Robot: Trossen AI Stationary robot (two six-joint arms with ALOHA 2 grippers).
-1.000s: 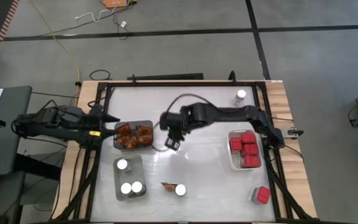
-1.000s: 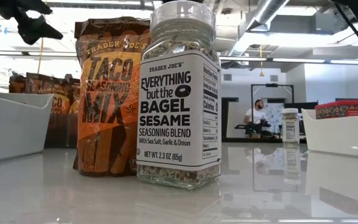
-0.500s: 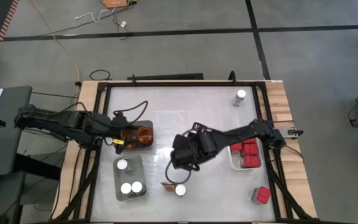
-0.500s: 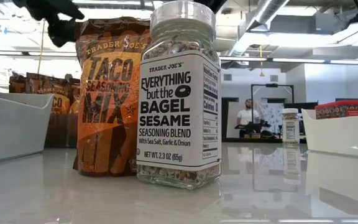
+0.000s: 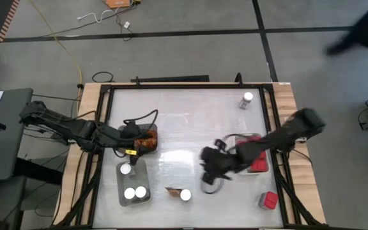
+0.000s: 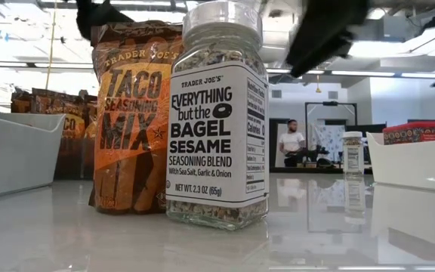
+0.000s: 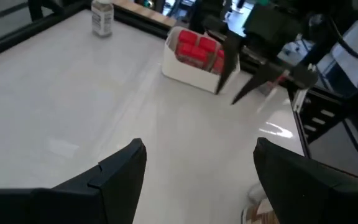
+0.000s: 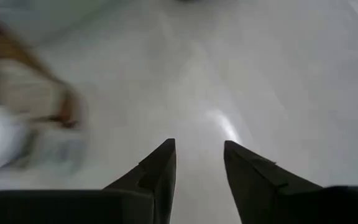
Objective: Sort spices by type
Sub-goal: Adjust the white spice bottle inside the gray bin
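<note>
- The seasoning jar is square-sided clear glass with a white lid and a paper label; the taco packet touching its side is crinkled orange-brown foil.
- Seen from above, that jar and packet sit together near the tabletop's front edge, the packet on the jar's left.
- The right gripper hangs just right of the jar and a little behind it, apart from both items; its dark tapered fingers stand part-way open with nothing between them (only bare tabletop shows in the gap).
- The left gripper is well left of the jar, between the tray of packets and the tray of lidded jars; its fingers are spread wide and empty.
- Red cube-like boxes fill a white tray right of the jar; one more red box lies near the front right corner, and a lone jar stands at the back.
- The tabletop is glossy white and reflective, framed in black rail and pale wood.
- Behind it a person stands in a bright room.
</note>
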